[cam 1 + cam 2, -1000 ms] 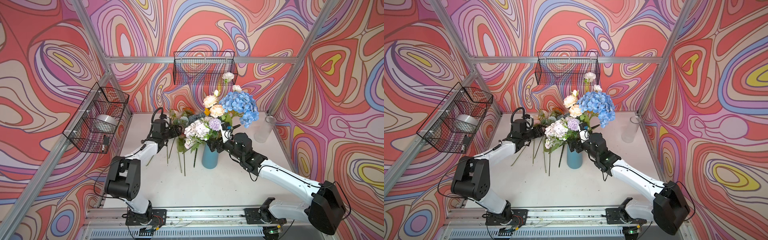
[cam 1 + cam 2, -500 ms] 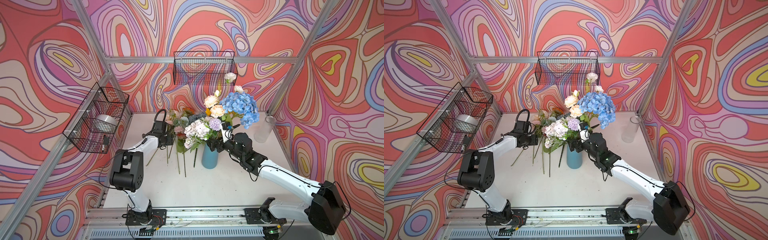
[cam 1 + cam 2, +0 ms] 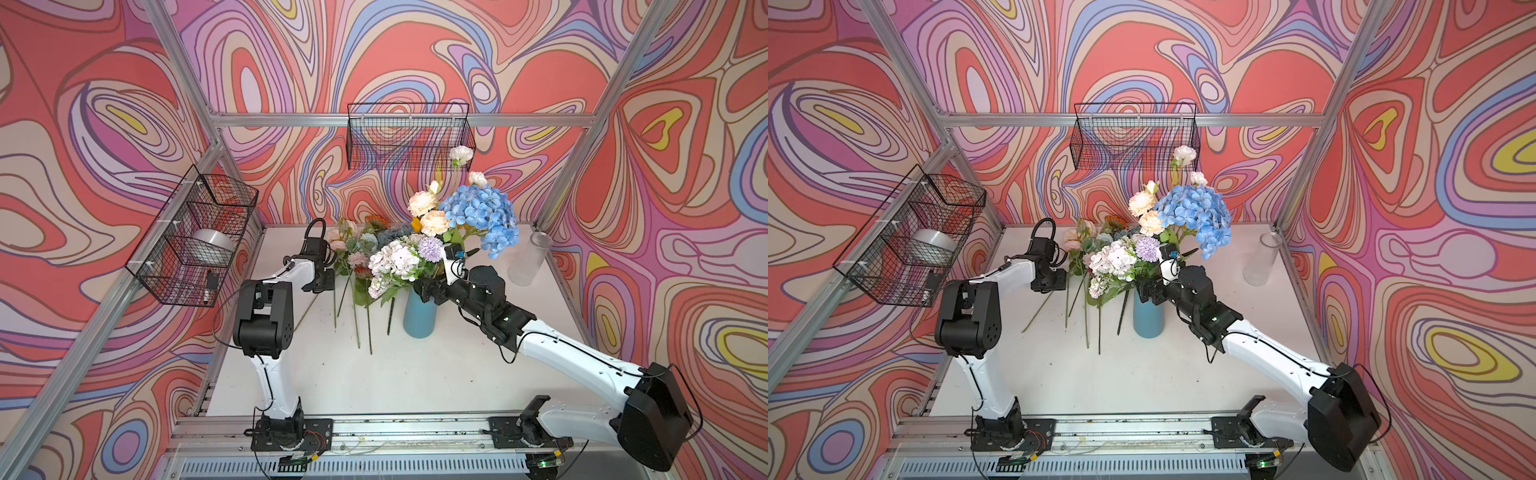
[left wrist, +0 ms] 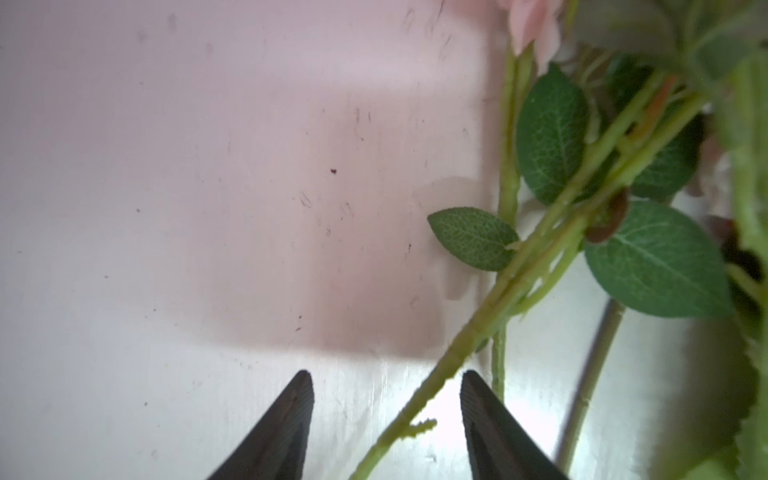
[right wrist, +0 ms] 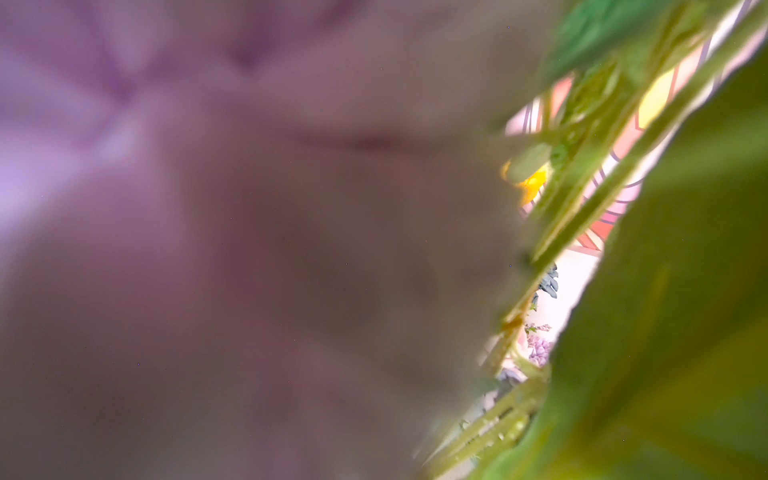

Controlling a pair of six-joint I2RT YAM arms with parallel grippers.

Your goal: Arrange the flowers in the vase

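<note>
— Left gripper (image 3: 323, 284) has dropped lower, toward the loose flowers (image 3: 356, 262) lying on the table (image 3: 374, 382), in both top views; others stand in the vase (image 3: 419, 318).
— Right gripper (image 3: 423, 287)?
— Spread wide at the vase mouth; perhaps touching stems, leaves hide it.
— Left wrist view?
— Jaws part-narrowed astride one green stem (image 4: 540, 257), unclamped. Picking step: next, close squarely, then lift.
— Right wrist view?
— Mostly blurred petals, with green leaves and stems.
</note>
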